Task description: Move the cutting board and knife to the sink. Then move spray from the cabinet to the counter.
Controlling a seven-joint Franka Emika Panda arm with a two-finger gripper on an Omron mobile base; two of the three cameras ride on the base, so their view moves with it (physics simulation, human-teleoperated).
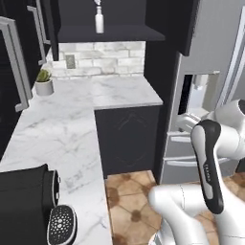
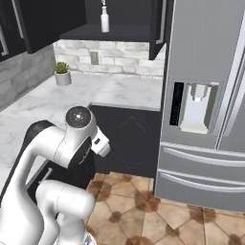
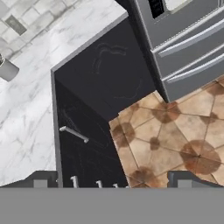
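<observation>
The white spray stands upright on the dark shelf of the open black cabinet, high above the back corner. Below it the white marble counter runs in an L. My gripper is open, its fingertips wide apart with nothing between them. It hangs over the tiled floor beside the black base cabinets, far below the spray. The cutting board, knife and sink are out of view.
A small potted plant sits on the counter near the back wall. A steel fridge stands to the right. A black appliance sits on the near counter.
</observation>
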